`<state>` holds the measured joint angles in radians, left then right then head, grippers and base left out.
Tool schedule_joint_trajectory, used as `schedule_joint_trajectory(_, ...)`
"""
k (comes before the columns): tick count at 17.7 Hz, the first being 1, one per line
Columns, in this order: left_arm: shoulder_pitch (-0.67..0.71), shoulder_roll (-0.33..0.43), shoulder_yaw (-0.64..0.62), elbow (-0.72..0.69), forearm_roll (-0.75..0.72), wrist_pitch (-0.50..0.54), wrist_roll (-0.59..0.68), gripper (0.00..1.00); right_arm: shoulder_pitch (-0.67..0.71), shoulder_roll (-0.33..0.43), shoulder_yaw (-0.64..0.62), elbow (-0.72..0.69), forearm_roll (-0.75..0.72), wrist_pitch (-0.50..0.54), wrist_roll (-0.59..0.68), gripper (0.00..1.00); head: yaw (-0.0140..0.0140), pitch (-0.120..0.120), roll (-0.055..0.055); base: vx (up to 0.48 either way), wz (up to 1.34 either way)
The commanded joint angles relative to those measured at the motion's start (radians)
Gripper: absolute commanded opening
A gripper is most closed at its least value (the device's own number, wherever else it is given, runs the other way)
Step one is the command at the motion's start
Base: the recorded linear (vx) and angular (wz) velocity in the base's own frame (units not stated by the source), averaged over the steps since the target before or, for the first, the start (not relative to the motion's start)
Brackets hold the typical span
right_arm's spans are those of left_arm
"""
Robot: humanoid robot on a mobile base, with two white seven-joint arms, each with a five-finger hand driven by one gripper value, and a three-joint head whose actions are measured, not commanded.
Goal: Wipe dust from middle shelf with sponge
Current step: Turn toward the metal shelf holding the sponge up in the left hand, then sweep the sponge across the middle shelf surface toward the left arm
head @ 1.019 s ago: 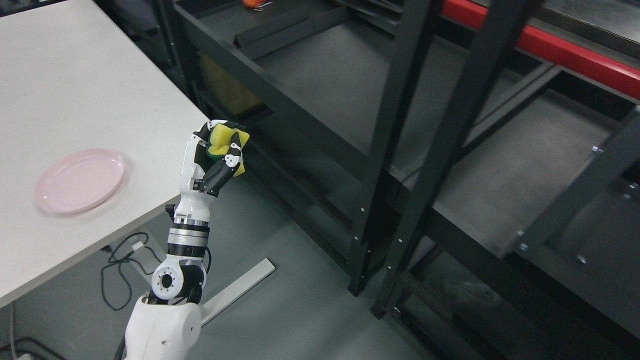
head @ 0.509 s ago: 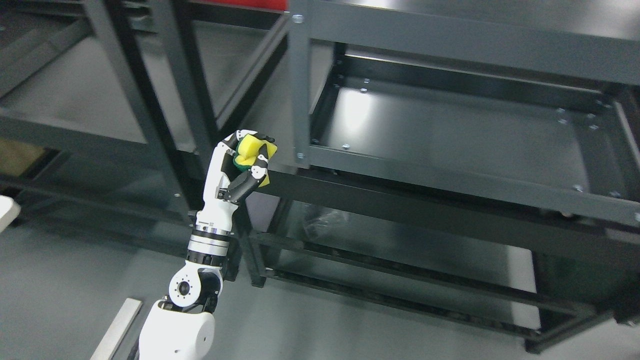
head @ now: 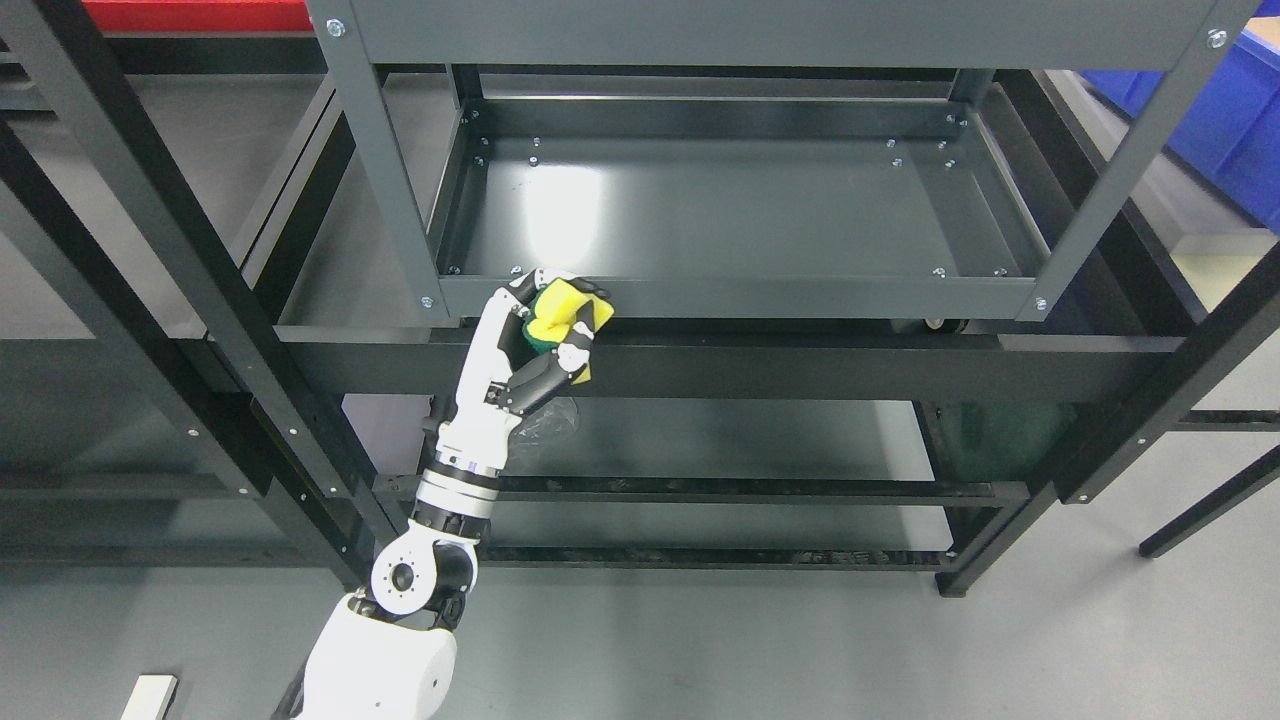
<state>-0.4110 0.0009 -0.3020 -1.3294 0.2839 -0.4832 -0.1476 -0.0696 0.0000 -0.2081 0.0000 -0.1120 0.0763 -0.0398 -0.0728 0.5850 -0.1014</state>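
My left hand [head: 560,325] is shut on a yellow and green sponge [head: 552,312]. It holds the sponge just in front of the front rail of the dark grey middle shelf [head: 700,215], near the shelf's front left corner. The shelf is a shallow metal tray with a bright glare patch on its left part. The white forearm rises from the lower left. The right arm is not in view.
The grey rack's uprights [head: 385,170] frame the shelf, with a top shelf edge [head: 760,30] above it. A black rack [head: 180,290] stands to the left and a lower shelf [head: 730,445] lies below. A blue bin [head: 1235,120] is at the upper right.
The camera has swung right, so the table and plate left view and the grey rack now fills the picture. My left hand keeps the sponge and is now at the shelf's front rail.
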Motion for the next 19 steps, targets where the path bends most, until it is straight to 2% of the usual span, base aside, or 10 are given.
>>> schedule_joint_trajectory(1,-0.08,0.017,-0.083,-0.005,-0.087,-0.003,-0.024,0.0,0.001,-0.017,-0.001,-0.017,0.0,0.0,0.003,1.0,0.0,0.0,0.0,-0.02,0.0)
schedule_joint_trajectory(4,-0.225,0.017,-0.172,-0.005,-0.271,-0.009,-0.091,0.0,0.001,-0.017,0.001,-0.017,0.0,0.0,0.003,1.0,0.0,0.0,0.0,0.01,0.0)
schedule_joint_trajectory(9,-0.544,0.017,-0.432,0.012,-0.592,-0.011,-0.147,0.0,0.001,-0.017,-0.001,-0.017,0.0,0.0,0.003,1.0,0.0,0.0,0.0,0.006,0.02)
schedule_joint_trajectory(11,-0.681,0.017,-0.497,0.028,-0.705,-0.011,-0.153,0.0,0.001,-0.017,-0.001,-0.017,0.0,0.0,0.003,1.0,0.0,0.0,0.0,0.0,0.0)
schedule_joint_trajectory(15,-0.897,0.017,-0.549,0.035,-0.842,-0.012,-0.151,0.0,0.001,-0.017,0.0,-0.017,0.0,0.0,0.003,1.0,0.0,0.0,0.0,0.0,0.0)
schedule_joint_trajectory(19,-0.959,0.017,-0.546,0.079,-0.926,0.003,-0.119,0.0,0.001,-0.017,-0.001,-0.017,0.0,0.0,0.003,1.0,0.0,0.0,0.0,0.0,0.0)
